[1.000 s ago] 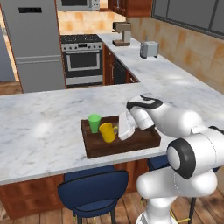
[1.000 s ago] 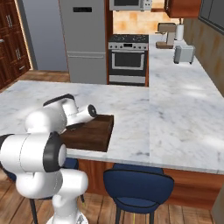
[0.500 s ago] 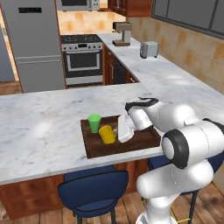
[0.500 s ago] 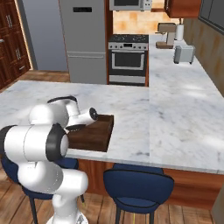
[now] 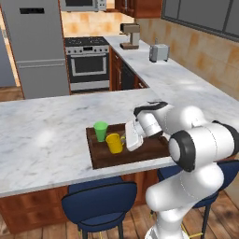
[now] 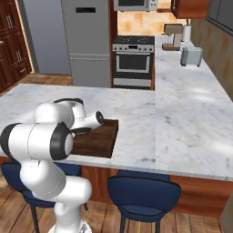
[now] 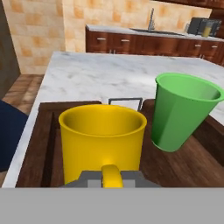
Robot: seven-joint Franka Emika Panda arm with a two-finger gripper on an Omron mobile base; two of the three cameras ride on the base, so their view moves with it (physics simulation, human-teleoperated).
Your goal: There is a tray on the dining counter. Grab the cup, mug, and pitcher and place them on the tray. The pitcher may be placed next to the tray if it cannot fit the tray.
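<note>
The yellow mug [image 5: 113, 143] stands in the dark wooden tray [image 5: 135, 154] on the dining counter [image 5: 42, 140], right next to the green cup [image 5: 100, 131]. My gripper [image 5: 127, 140] comes in from the mug's right side and is shut on its loop handle. In the hand view the mug [image 7: 103, 140] is close up, its handle pinched in my gripper [image 7: 111, 176], with the cup [image 7: 183, 109] upright to its right on the tray [image 7: 41, 144]. Whether the mug's base touches the tray floor is hidden. A pitcher [image 7: 205, 29] with yellow liquid stands on the far counter.
Blue stools [image 5: 95, 198] sit under the counter's near edge. A toaster [image 5: 159, 52] and a coffee machine [image 5: 130, 35] stand on the side counter, with the stove [image 5: 88, 63] and fridge [image 5: 35, 46] behind. The tray's right half [image 6: 98, 139] is bare.
The arm's elbow has shifted a little. The mug stays in the gripper at nearly the same spot on the tray beside the cup.
</note>
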